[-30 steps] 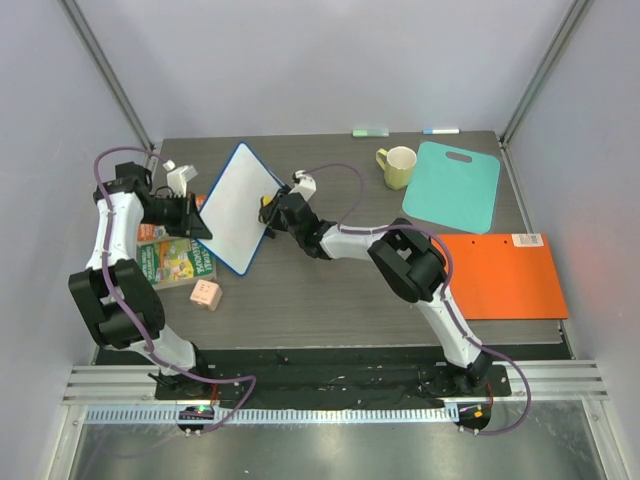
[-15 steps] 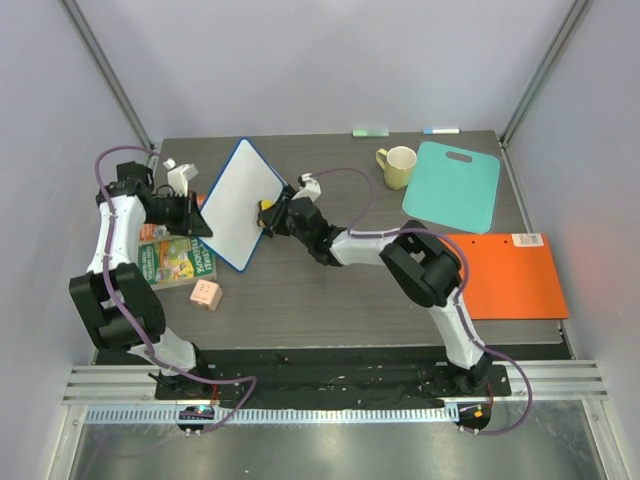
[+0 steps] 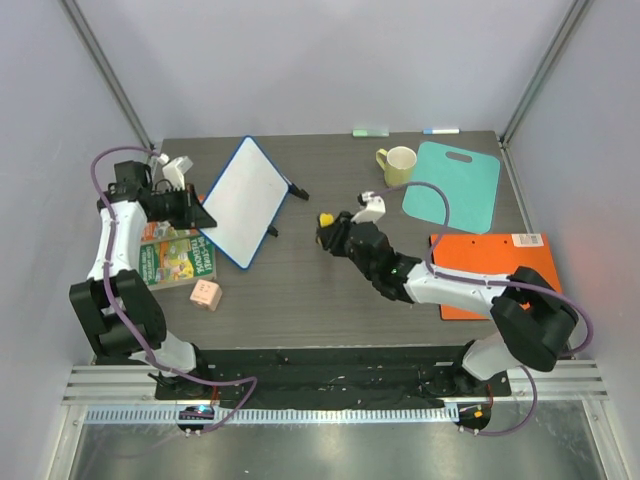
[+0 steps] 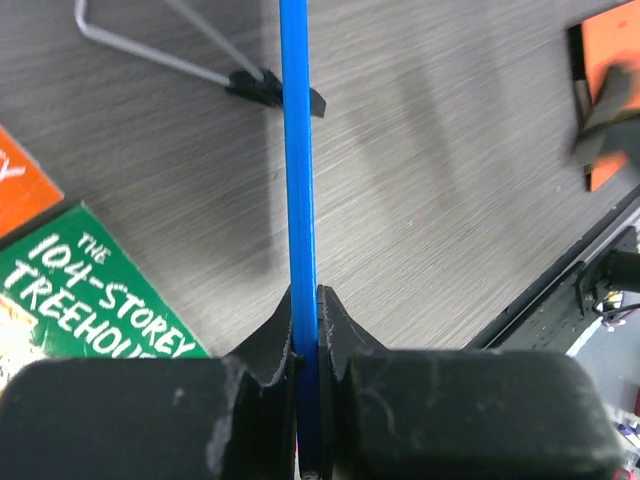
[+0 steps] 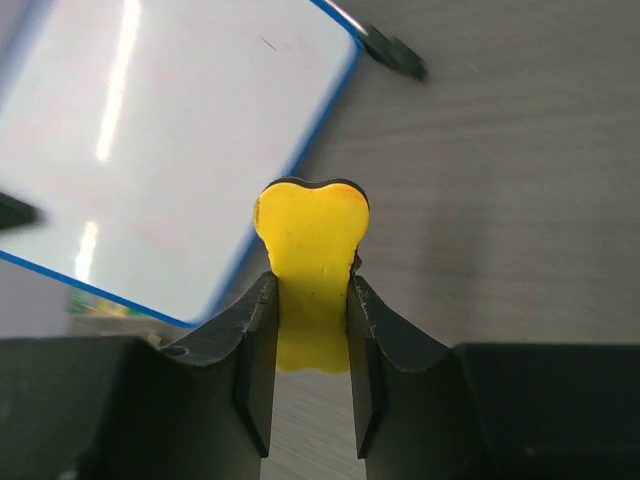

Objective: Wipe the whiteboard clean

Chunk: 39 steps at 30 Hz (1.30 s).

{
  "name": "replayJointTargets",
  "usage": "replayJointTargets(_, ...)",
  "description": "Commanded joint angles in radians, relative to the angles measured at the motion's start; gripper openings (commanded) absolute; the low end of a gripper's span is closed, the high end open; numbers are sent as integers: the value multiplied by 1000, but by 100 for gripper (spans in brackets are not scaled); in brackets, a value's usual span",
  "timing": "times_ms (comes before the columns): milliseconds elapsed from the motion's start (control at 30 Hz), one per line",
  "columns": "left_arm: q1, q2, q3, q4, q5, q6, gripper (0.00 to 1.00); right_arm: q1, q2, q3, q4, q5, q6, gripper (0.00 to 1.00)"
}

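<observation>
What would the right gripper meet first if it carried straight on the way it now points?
Probably the whiteboard, near its blue edge; only table lies between. The right gripper holds a yellow eraser, which would touch first, though depth is unclear.

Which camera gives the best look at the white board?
The overhead camera: nearly the whole whiteboard shows there. The left wrist camera sees only its blue edge, pinched in the left hand. The right wrist camera sees part of its white face, beyond a yellow eraser.
</observation>
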Motion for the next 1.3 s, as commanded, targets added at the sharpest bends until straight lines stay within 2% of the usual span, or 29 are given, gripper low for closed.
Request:
replayJointTargets(0,23,-79,15,117,203,-19,0,0,-56,-204,-145,54,-6,1)
replayJointTargets(167,51,-109,14,154,284,-21,0,0,-60,-349,-140,-12,78,2)
replayJointTargets(300,54,-98,29,200,283,-73,0,0,-19,-398,-125,-29,98,2)
replayJointTargets(567,59,-61,-11,505,307,-326,0,1,82,-414,-97,-68,98,2)
replayJointTargets(667,60,-63,8,513,319,-345,0,0,89,-407,-103,-55,104,2)
replayJointTargets(800,71,-63,22,434,310,-279,0,1,101,-401,-108,-54,106,2)
replayJointTargets(833,77,-64,14,454,313,-315,0,1,105,-401,-108,-54,106,2)
replayJointTargets(900,89,-76,-32,544,316,-395,0,0,108,-398,-108,-55,104,2)
replayJointTargets(933,100,-81,-50,665,307,-451,0,1,112,-397,-108,-58,104,2)
replayJointTargets(1067,106,-104,-124,899,251,-671,0,1,119,-397,-103,-60,103,2)
replayJointTargets(1267,108,-52,-178,1235,206,-893,0,9,141,-384,-102,-60,100,2)
